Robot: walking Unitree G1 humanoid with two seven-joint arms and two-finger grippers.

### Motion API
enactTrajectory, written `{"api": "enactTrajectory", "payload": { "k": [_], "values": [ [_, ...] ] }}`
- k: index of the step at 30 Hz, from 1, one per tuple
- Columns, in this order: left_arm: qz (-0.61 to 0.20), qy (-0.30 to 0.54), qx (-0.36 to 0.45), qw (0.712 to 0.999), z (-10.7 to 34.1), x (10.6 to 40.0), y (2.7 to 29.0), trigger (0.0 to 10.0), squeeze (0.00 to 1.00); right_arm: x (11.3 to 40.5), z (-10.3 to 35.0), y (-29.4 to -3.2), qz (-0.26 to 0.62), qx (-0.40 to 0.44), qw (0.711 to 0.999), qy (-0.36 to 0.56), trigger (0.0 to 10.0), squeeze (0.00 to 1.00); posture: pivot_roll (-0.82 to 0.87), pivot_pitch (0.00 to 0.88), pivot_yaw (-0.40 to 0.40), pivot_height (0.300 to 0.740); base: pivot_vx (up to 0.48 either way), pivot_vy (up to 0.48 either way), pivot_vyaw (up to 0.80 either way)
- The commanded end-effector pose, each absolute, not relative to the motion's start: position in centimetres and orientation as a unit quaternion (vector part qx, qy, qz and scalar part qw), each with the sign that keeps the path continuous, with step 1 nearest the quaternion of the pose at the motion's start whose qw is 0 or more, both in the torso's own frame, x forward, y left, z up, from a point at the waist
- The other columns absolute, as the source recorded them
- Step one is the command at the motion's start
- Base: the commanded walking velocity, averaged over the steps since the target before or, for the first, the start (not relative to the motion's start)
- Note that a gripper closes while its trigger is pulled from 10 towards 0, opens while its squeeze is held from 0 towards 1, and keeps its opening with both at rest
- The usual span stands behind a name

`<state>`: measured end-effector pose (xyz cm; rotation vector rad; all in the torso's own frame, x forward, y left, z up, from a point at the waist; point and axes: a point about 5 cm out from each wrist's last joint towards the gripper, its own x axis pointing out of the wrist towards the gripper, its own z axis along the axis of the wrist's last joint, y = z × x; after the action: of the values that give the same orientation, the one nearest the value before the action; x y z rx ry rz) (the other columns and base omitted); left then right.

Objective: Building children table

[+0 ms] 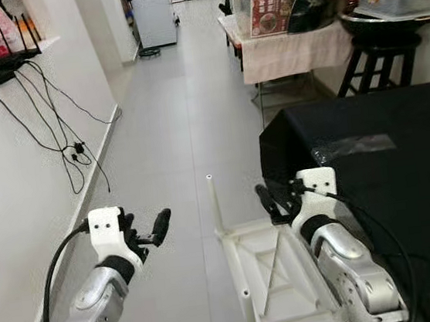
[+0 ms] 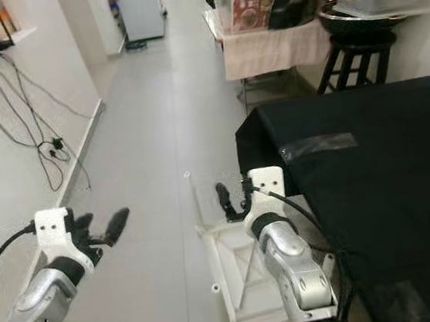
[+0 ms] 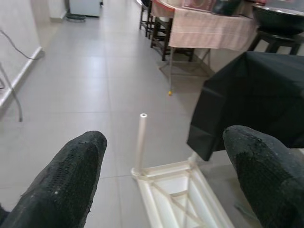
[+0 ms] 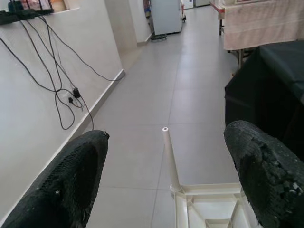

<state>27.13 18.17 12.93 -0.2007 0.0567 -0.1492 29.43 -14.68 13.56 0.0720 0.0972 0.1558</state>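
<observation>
A white plastic children's table (image 1: pixel 268 273) lies upside down on the grey tiled floor just in front of me. One thin white leg (image 1: pixel 214 204) stands up from its far left corner, and a short leg tip (image 1: pixel 246 293) rises at its near left edge. My right gripper (image 1: pixel 278 199) hovers open over the far edge of the upturned table, holding nothing. My left gripper (image 1: pixel 145 227) is open over bare floor to the left of the table, about level with the upright leg (image 3: pixel 140 142), which also appears between the right fingers (image 4: pixel 71 180).
A large table draped in black cloth (image 1: pixel 377 150) stands close on the right, touching the white frame. The white wall (image 1: pixel 35 150) with hanging cables (image 1: pixel 70 150) runs along the left. Further on are a pink-clothed table (image 1: pixel 288 48), a black stool (image 1: pixel 378 61) and a white appliance (image 1: pixel 156 16).
</observation>
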Motion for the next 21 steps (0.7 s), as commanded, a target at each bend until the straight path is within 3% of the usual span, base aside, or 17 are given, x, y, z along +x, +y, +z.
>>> {"api": "enactTrajectory", "payload": {
  "k": [1,13,19,21],
  "values": [
    [-0.058,0.037,-0.086,0.994,12.4,27.1,18.8,10.0,0.0,29.3,13.7,-14.5,0.086,0.029,0.995,0.051,10.0,0.0,-0.08,0.0,0.027,0.665,0.0,0.0,0.0],
    [-0.049,0.048,-0.066,0.995,12.1,27.0,19.5,10.0,0.0,29.1,13.7,-14.3,0.102,0.016,0.993,0.06,10.0,0.0,-0.07,0.0,0.026,0.615,0.0,0.0,0.0],
    [-0.17,0.067,-0.035,0.983,12.2,27.3,18.0,10.0,0.0,28.9,13.7,-14.2,0.108,0.008,0.992,0.067,10.0,0.0,-0.07,0.0,0.017,0.595,0.0,0.0,0.0],
    [-0.17,0.067,-0.035,0.983,12.2,27.3,18.0,10.0,0.0,28.9,13.7,-14.2,0.108,0.008,0.992,0.067,10.0,0.0,-0.07,0.0,0.017,0.595,0.0,0.0,0.0]
  ]
}}
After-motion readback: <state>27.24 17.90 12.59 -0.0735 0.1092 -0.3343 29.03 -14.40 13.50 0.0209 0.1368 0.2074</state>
